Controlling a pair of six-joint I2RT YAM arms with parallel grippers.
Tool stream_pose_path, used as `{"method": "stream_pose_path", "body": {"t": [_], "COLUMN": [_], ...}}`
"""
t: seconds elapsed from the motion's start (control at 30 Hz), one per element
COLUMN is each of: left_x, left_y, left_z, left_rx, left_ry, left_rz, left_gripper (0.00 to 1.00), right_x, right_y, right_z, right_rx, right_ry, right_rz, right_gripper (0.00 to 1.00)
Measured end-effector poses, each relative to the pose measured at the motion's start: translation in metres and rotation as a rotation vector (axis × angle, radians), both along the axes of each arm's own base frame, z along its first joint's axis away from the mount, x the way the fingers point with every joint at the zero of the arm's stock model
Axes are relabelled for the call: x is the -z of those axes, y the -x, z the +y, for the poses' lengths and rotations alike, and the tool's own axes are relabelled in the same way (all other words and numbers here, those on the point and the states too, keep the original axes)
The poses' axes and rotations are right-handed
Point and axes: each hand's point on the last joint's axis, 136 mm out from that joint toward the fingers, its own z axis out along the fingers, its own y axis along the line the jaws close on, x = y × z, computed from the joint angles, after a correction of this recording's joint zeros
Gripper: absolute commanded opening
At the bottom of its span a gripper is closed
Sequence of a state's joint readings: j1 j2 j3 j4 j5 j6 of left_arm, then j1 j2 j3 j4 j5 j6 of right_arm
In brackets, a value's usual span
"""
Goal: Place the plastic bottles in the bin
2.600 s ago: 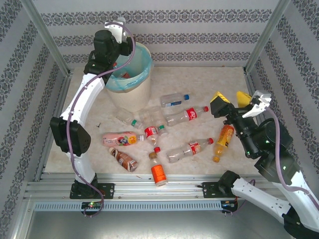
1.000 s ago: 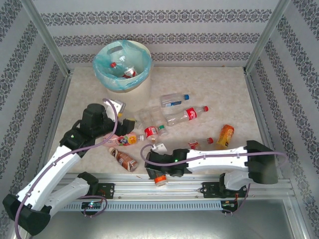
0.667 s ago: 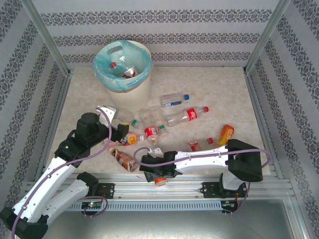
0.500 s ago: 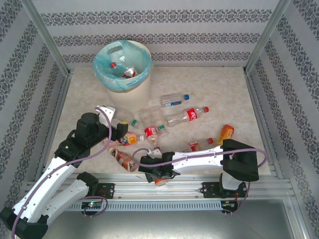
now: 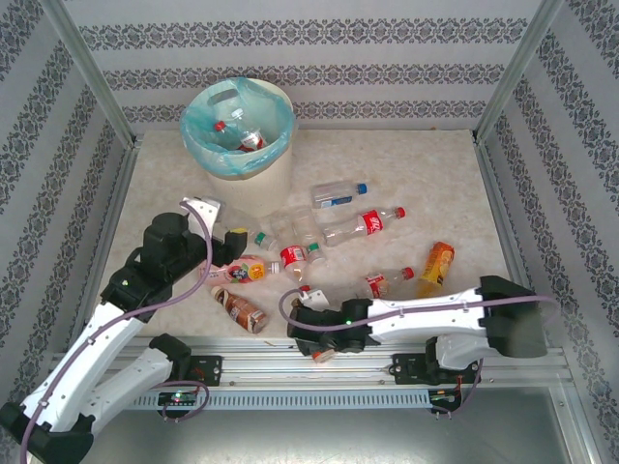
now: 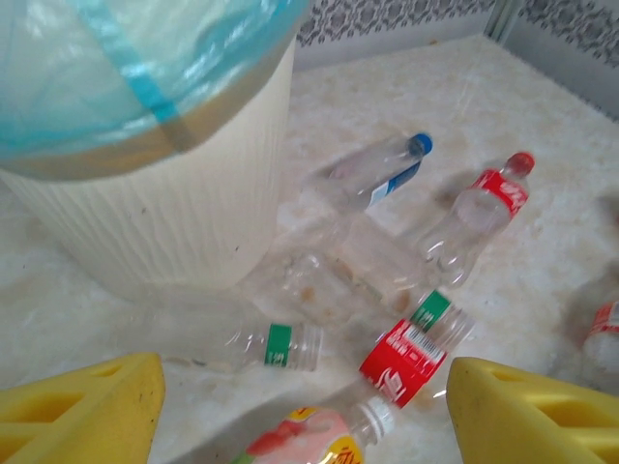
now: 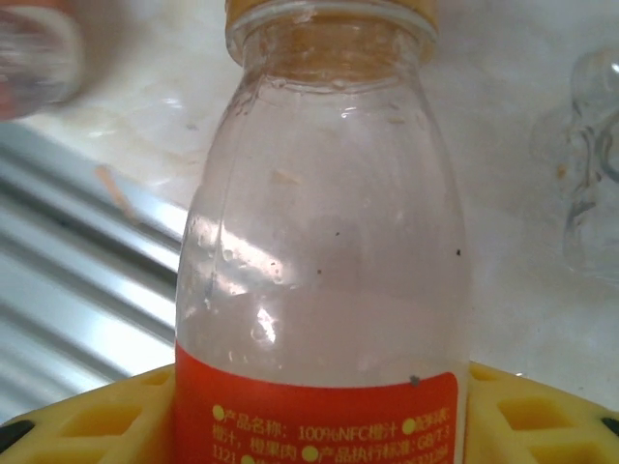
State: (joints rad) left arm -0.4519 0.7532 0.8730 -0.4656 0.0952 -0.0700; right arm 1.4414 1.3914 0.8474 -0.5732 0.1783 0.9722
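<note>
Two robot arms reach over the pale table (image 5: 416, 164). Many plastic bottles (image 5: 360, 224) lie on their sides in the middle of it. The tall cream bin (image 5: 263, 188) stands at the far left, with a light blue-green bag (image 5: 198, 135) in it. Some bottles already lie inside the bin, one with a red cap.

The right gripper (image 7: 319, 411) is low at the near edge of the table, by the metal rail (image 5: 387, 353). Its yellow fingers (image 7: 87, 425) press on both sides of the orange-label bottle (image 7: 319, 242). This bottle is clear, and it is gripped low on its label. It is far from the bin.

The left gripper (image 5: 230, 244) hangs near the front of the bin. Its yellow fingers (image 6: 77, 406) are wide apart and hold nothing. The pink bottle (image 6: 314, 440) lies just under them. A bit past it lie a red-label bottle (image 6: 411, 348) and a clear bottle (image 6: 242, 343) with a green band. The blue-cap bottle (image 6: 372, 174) and the red-cap bottle (image 6: 479, 208) lie farther on. On the right side of the table lies an orange bottle (image 5: 437, 266). A brown bottle (image 5: 242, 309) lies near the rail.
</note>
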Motion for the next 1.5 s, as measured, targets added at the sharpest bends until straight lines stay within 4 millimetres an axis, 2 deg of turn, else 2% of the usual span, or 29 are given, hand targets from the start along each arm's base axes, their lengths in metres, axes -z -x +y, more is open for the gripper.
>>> {"method": "stream_pose_path", "body": {"t": [0.1,0.23,0.33,0.43,0.57,0.8,1.03,1.17,1.4,1.5], "left_x": [-0.018,-0.024,-0.021,-0.024,-0.027,-0.025,-0.020,-0.025,-0.029,-0.028], "left_y": [0.000,0.002,0.010,0.026,0.040,0.043,0.054,0.057,0.061,0.062], "left_z": [-0.014,-0.038,-0.056,-0.074,-0.091,-0.113,-0.128,-0.131,-0.127,-0.127], "left_rx": [0.060,0.167,0.252,0.361,0.465,0.550,0.600,0.610,0.605,0.605], "left_ry": [0.052,0.123,0.193,0.286,0.401,0.554,0.565,0.566,0.561,0.556], "left_rz": [0.000,0.061,0.133,0.198,0.276,0.392,0.459,0.462,0.454,0.457], "left_gripper": [0.77,0.77,0.77,0.77,0.77,0.73,0.69,0.55,0.53,0.42], "right_x": [-0.033,-0.087,-0.121,-0.152,-0.175,-0.187,-0.177,-0.171,-0.187,-0.185], "right_y": [0.000,-0.011,-0.025,-0.042,-0.056,-0.063,-0.063,-0.061,-0.058,-0.058], "right_z": [0.010,0.013,0.005,-0.008,-0.021,-0.021,0.003,0.014,0.024,0.026], "right_rx": [-0.079,-0.140,-0.137,-0.109,-0.075,-0.083,-0.139,-0.175,-0.192,-0.194], "right_ry": [-0.114,-0.291,-0.388,-0.472,-0.536,-0.574,-0.566,-0.553,-0.614,-0.610], "right_rz": [-0.067,-0.193,-0.284,-0.376,-0.455,-0.509,-0.494,-0.477,-0.481,-0.476], "right_gripper": [0.51,0.48,0.46,0.45,0.44,0.43,0.42,0.42,0.41,0.41]}}
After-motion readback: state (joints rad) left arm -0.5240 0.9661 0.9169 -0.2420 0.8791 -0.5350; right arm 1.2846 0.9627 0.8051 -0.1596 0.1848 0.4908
